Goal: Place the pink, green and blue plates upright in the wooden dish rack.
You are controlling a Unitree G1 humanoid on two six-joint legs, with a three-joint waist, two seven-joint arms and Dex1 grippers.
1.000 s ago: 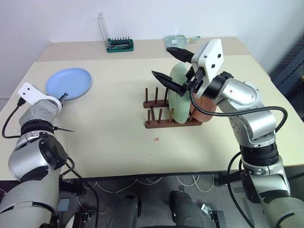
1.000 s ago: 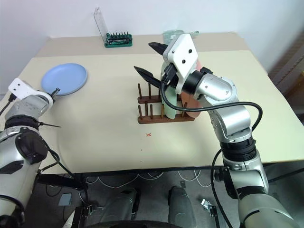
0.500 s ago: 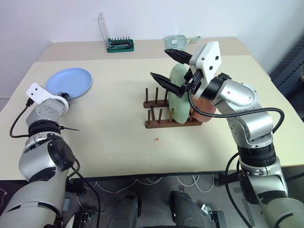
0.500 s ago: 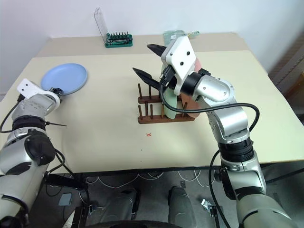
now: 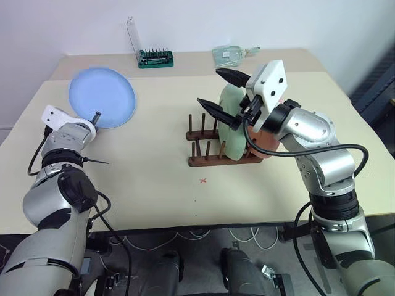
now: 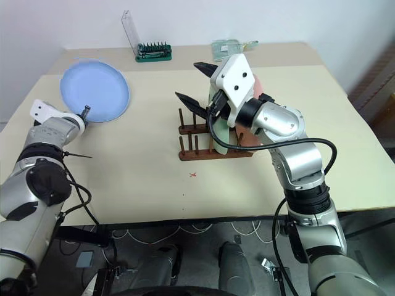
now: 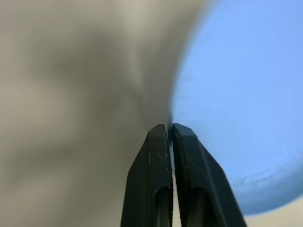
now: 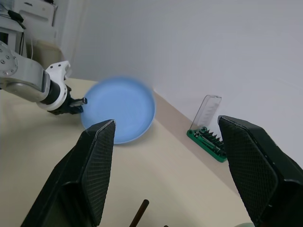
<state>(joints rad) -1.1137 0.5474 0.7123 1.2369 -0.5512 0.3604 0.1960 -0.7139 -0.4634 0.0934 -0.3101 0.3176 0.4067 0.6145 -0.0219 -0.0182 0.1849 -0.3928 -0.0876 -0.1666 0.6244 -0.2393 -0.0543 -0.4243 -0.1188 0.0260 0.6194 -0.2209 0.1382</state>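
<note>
Left tool (image 5: 94,117) pinches tilted blue plate (image 5: 102,97) rim; right tool (image 5: 222,91) spread, raised.

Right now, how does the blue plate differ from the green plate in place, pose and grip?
The blue plate is at the table's left side, away from the wooden dish rack; the green plate already stands in that rack. The blue plate is tilted up with the left gripper shut on its rim; the green plate stands upright between pegs, and the open right gripper above it holds nothing. Both are round, matte and shallow-rimmed.
</note>
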